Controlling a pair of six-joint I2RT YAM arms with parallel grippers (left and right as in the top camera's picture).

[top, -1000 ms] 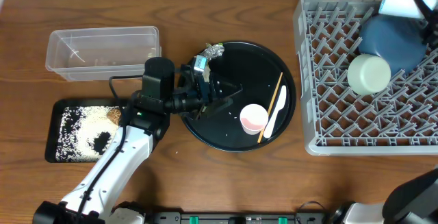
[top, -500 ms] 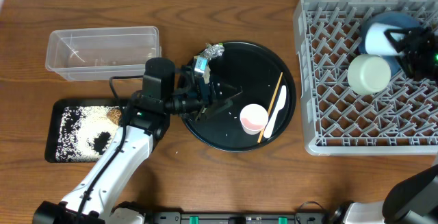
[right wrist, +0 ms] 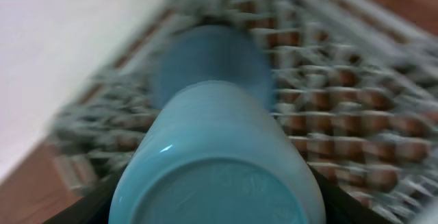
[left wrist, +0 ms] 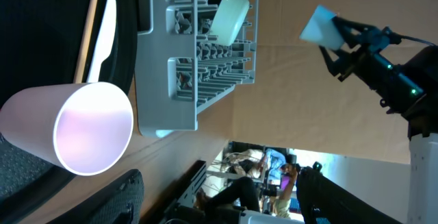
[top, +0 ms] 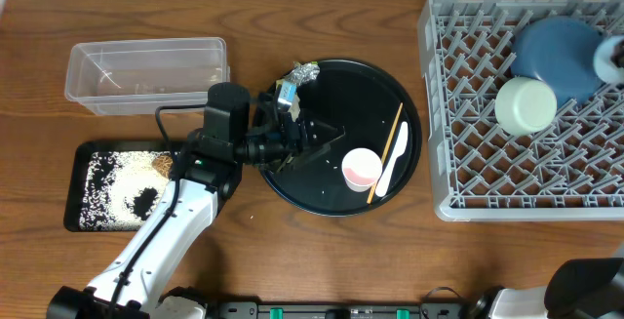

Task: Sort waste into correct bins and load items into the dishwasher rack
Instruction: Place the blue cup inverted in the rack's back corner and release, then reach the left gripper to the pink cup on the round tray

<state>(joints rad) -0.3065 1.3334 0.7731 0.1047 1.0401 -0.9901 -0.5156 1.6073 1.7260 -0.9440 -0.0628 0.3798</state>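
Though it looks blurred, light blue cup (right wrist: 219, 148) sits inside right tool (right wrist: 213, 200).

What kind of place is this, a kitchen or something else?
Most likely a robotics lab staged as a dish-clearing station, not a real kitchen: a robot arm reaches over a wooden table bearing a grey dishwasher rack, and the left wrist view shows people in an office-like room beyond.

The left arm (top: 166, 221) reaches from 7 o'clock toward the centre. Its left gripper (top: 327, 139) points to 3 o'clock, jaws parted and gripping nothing. The right gripper (right wrist: 215, 200) hangs raised at the 3 o'clock edge, fingers clamped around a small light blue cup (right wrist: 212, 135).
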